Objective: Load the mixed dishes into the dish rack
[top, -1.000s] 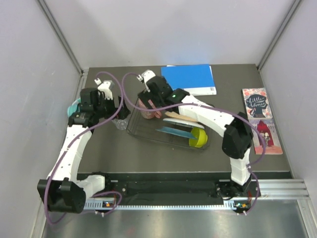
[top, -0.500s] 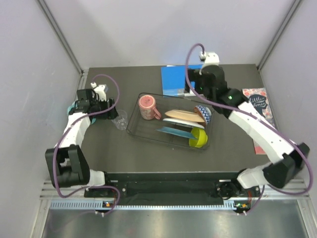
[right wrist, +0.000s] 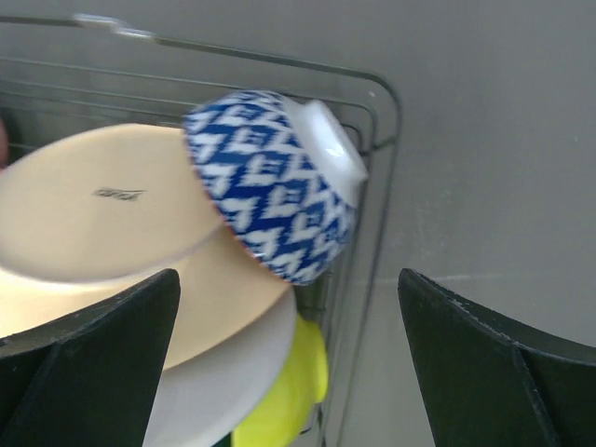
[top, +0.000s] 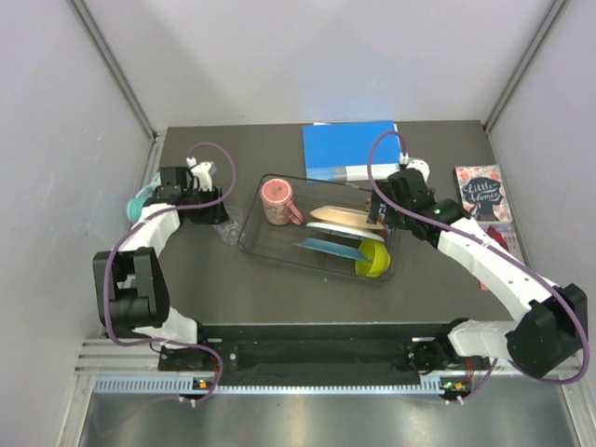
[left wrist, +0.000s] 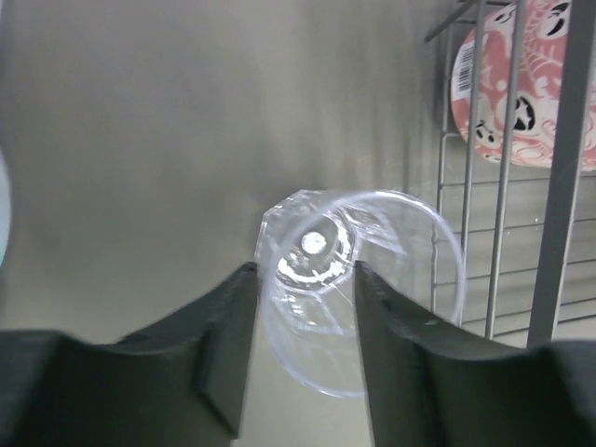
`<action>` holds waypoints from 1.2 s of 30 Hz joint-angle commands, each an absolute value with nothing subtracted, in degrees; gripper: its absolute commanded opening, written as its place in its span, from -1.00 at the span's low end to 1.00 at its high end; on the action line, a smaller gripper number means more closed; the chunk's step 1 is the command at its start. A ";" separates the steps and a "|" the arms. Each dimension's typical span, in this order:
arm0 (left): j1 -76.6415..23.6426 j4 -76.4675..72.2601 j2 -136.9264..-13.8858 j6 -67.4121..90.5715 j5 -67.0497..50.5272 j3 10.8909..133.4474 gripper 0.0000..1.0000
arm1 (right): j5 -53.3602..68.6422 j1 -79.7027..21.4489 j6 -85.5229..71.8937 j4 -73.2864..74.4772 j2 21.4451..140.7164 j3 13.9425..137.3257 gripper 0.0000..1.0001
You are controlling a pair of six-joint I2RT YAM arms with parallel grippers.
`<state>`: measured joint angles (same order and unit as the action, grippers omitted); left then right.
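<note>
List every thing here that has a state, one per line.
Cup, upright beside rack.
Left tool, astride cup, grip unclear.
Right tool, open, empty.
Patterned bowl, on its side in rack.
Plates, on edge in rack.
Mug, in rack.
Yellow bowl, on edge in rack.

Dish rack [top: 250,244] — pink mug [top: 277,201] inside, clear cup [left wrist: 317,270] beside

**Surface finish, as observed**

Clear cup [left wrist: 321,279]: transparent, glossy, plastic-looking, with bright glints on its base. Dish rack [left wrist: 507,186]: thin wire, dull sheen. Table [left wrist: 140,121]: dark, matt, smooth. Blue-patterned bowl [right wrist: 270,186]: glazed, glossy. Left gripper [left wrist: 305,272]: matt black fingers.
</note>
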<state>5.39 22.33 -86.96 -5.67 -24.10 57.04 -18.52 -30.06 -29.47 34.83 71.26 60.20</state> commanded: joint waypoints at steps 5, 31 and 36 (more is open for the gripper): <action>3.43 16.26 -90.26 -7.21 -25.66 56.34 -0.77 | -14.42 -22.68 -30.33 33.14 71.10 57.83 0.99; 14.94 29.44 -77.00 -7.57 -37.43 71.01 -1.00 | -2.37 -14.85 -28.12 28.04 76.91 63.91 1.00; 14.94 20.87 -76.20 7.44 -48.23 69.26 -1.00 | -2.72 -14.85 -28.83 27.42 74.97 62.13 0.99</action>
<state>15.16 27.05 -77.49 -4.60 -36.67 69.47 -2.70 -15.49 -28.53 28.58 77.73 62.28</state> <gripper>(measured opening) 0.048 0.996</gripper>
